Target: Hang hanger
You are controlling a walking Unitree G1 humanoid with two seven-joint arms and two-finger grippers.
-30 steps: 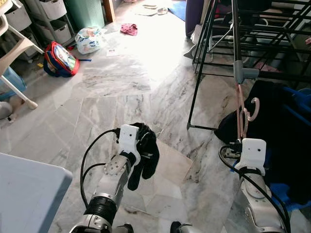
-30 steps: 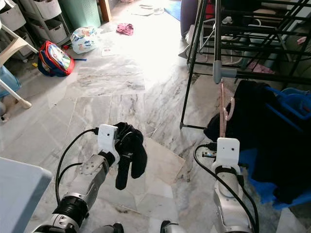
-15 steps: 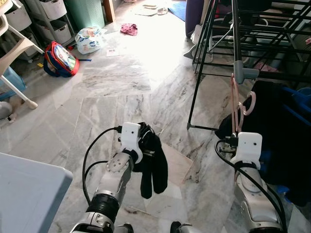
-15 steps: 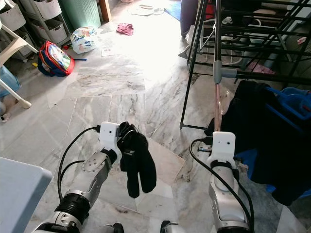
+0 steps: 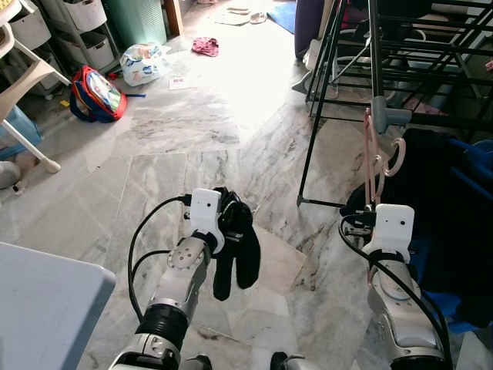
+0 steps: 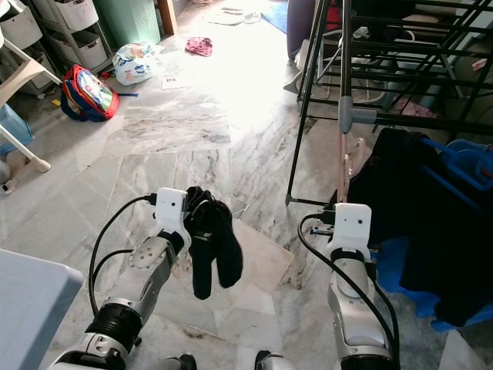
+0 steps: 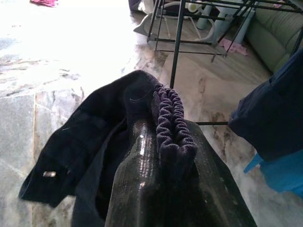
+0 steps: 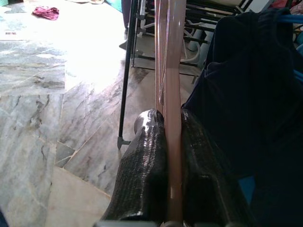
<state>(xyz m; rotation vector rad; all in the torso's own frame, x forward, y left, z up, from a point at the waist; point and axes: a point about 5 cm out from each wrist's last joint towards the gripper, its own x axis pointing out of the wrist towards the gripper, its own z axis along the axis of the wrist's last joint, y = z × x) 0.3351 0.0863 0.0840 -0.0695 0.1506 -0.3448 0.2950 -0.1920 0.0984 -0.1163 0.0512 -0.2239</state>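
A pink hanger [image 5: 374,166] stands upright in my right gripper [image 8: 166,117], which is shut on its lower part. The hanger's hook [image 5: 395,157] is just below the grey joint [image 5: 387,115] of the black drying rack [image 5: 377,62], apart from it. The pads [image 8: 144,156] clamp the pink bar [image 8: 170,66] from both sides. My left gripper [image 7: 163,144] is shut on the elastic waistband of a small black garment [image 5: 234,248], which dangles from it above the marble floor, left of the rack's leg.
A heap of dark clothes [image 5: 451,200] in a blue basket [image 5: 479,158] sits right of the hanger. A red backpack [image 5: 95,93], a plastic bag [image 5: 142,62] and a pink cloth [image 5: 204,46] lie on the far floor. A pale blue table corner [image 5: 46,304] is at near left.
My right gripper has lifted the hanger and shifted it a little left, bringing the hook closer to the rack's grey joint. The black garment has swung in the left gripper.
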